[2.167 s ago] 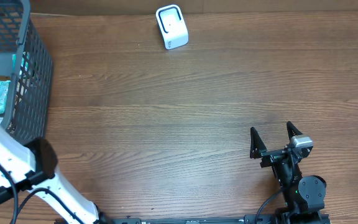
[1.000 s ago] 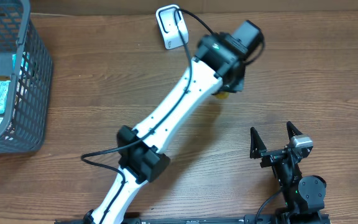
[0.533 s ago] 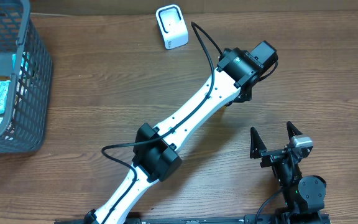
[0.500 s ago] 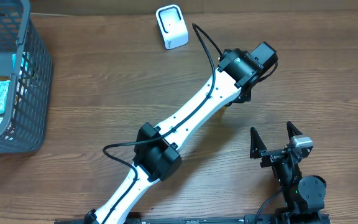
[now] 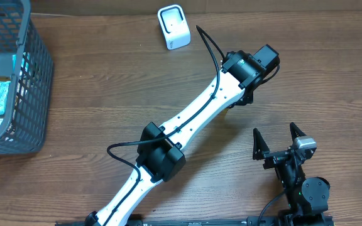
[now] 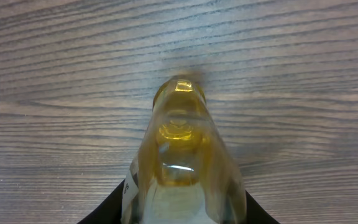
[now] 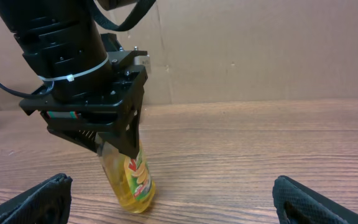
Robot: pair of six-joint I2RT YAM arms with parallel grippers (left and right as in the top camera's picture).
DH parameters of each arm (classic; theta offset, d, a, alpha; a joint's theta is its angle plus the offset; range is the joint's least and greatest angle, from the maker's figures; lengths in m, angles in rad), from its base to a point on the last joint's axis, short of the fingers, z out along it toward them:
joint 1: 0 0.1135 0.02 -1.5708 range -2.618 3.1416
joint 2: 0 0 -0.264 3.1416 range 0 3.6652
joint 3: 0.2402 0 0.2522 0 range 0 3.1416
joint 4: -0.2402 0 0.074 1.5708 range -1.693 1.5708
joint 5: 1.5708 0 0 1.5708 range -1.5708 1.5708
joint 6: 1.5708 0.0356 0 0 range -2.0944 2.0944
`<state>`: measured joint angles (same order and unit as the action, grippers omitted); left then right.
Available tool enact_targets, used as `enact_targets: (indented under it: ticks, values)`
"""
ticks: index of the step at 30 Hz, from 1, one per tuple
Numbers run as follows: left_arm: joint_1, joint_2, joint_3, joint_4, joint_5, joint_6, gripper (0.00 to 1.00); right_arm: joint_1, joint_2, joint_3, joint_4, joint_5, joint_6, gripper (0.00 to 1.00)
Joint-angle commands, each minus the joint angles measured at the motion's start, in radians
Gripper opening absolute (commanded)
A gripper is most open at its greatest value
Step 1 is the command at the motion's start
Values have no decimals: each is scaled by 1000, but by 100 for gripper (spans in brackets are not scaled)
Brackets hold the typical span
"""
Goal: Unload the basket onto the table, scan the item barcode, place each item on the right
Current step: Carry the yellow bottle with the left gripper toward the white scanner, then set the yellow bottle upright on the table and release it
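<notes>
left gripper [image 7: 117, 148] clamped on yellow bottle [image 7: 135, 183] (base on table [image 7: 260, 155]), right gripper [image 5: 273, 130] wide

Left arm [image 5: 193, 119] reaches far forward, left tool [image 7: 118, 144] clamped; right tool [image 5: 274, 133] gapes wide.

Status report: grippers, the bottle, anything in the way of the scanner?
Left gripper shut on yellow bottle, base near table. Right gripper open, empty. Nothing lying between bottle and white scanner.

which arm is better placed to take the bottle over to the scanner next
Left. Its pincer grips the yellow bottle and is nearer the white scanner. The right pincer sits open and empty, farther away.
</notes>
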<state>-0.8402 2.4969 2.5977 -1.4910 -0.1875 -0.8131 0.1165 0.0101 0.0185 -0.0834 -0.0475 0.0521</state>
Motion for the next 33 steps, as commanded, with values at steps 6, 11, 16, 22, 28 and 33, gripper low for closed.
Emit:
enact_targets:
  ticks: [6,11,16,22,28,33]
  values:
    - [-5,0,7,0,2,-10,24,-6,-7,-11,2,1,-4,100]
    - [-5,0,7,-1,6,-7,48,-6,-7,-11,3,1,-4,100]
    - [-5,0,7,-1,32,11,77,-6,-7,-11,3,1,-4,100]
    - [16,-1,18,21,27,114,94,-6,-7,-11,3,1,-4,100]
    - [80,-16,117,30,28,229,96,-6,-7,-11,2,1,-4,100]
    - [201,-68,365,25,23,396,98,-6,-7,-11,2,1,-4,100]
